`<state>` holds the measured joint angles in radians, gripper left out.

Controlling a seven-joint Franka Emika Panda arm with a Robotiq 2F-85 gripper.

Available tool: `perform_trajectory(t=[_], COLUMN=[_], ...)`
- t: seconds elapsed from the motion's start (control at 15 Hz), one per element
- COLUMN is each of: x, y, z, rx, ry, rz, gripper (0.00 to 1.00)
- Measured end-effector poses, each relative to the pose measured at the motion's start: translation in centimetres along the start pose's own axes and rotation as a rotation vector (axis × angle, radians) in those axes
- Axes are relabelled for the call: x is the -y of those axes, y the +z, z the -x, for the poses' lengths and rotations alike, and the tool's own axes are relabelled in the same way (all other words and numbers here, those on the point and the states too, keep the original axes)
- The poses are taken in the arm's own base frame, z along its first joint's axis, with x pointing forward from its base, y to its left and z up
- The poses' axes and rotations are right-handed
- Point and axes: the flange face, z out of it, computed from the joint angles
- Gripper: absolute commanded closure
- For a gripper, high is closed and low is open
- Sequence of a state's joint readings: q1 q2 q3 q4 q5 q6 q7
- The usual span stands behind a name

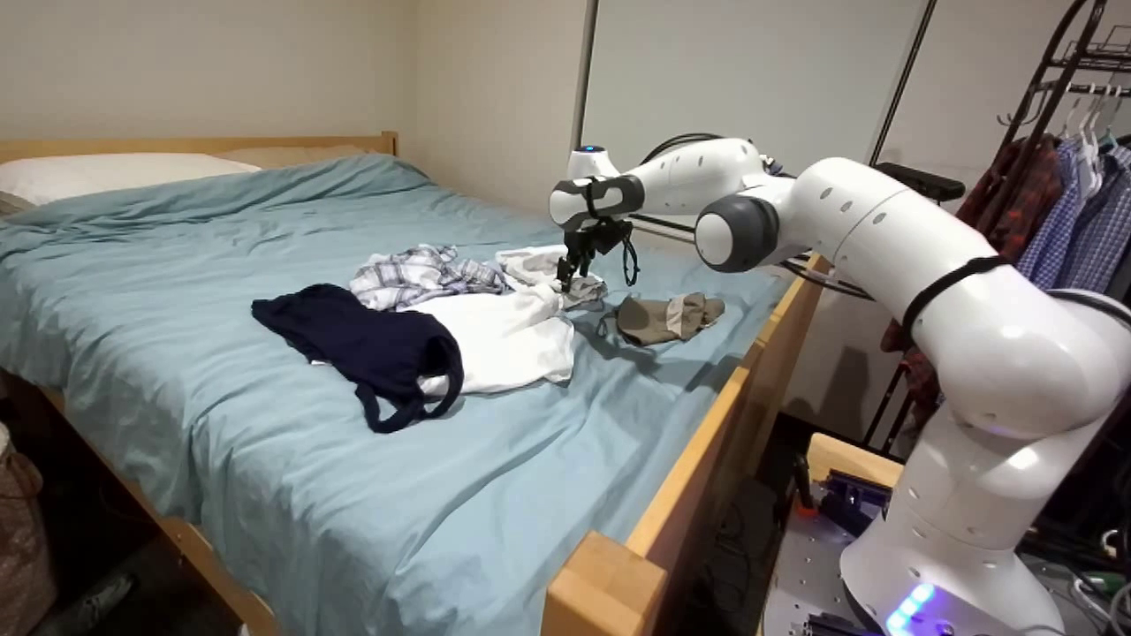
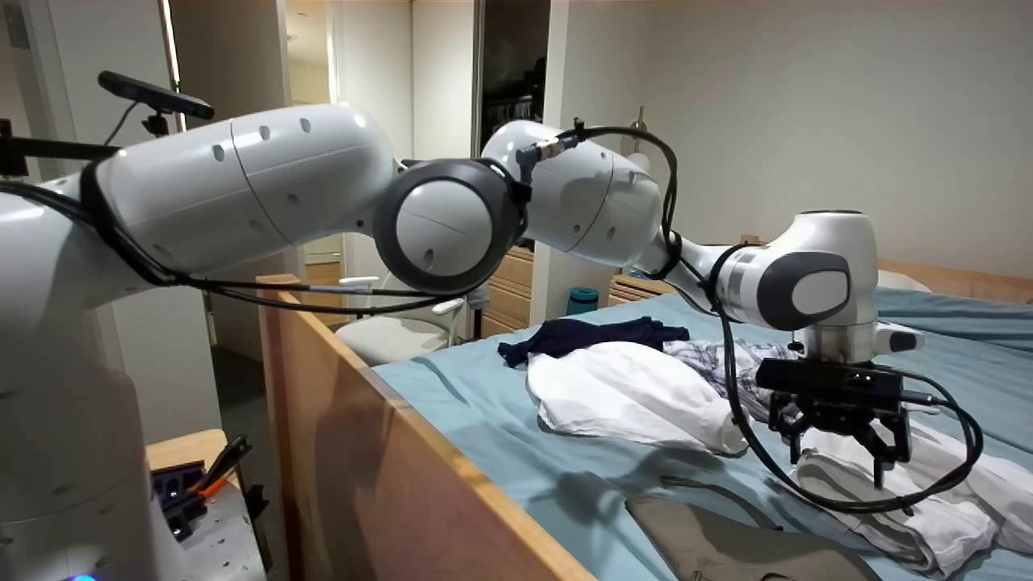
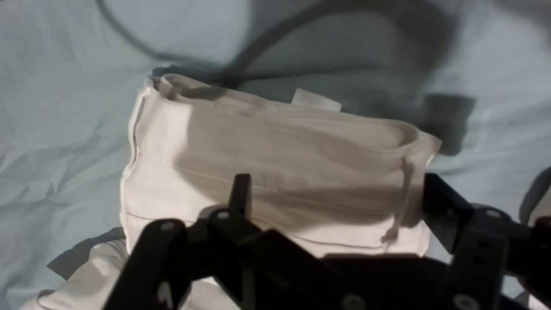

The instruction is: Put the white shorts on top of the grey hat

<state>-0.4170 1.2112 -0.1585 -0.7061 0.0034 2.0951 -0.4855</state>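
The white shorts lie folded on the bed. They also show in an exterior view, and their waistband and small tag fill the middle of the wrist view. The grey-brown hat lies flat beside them, nearer the bed's wooden rail, with its cord loose; it is partly cut off in an exterior view. My gripper points down above the shorts in both exterior views. Its fingers are spread wide with nothing between them. Whether the tips touch the cloth, I cannot tell.
A white garment, a navy top and a plaid shirt lie close by on the blue bedding. The wooden bed rail stands between the robot base and the bed. A cable hangs in a loop near the gripper.
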Motion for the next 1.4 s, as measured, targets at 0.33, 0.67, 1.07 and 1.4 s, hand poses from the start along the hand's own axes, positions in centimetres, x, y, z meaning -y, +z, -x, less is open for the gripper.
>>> perform_trajectory(t=[0.33,0.67,1.07,1.4], x=[-0.1,0.0,-0.6,-4.0], y=[-0.7,-1.0,-3.2,-14.1], z=[-0.1,-0.3,-0.4,-0.9], rx=[0.008,-0.001,-0.017,-0.158], ry=[-0.028,-0.065,-0.077,-0.030], rz=[-0.037,-0.042,-0.077,-0.117], gripper=[0.68,0.97,0.97,0.97])
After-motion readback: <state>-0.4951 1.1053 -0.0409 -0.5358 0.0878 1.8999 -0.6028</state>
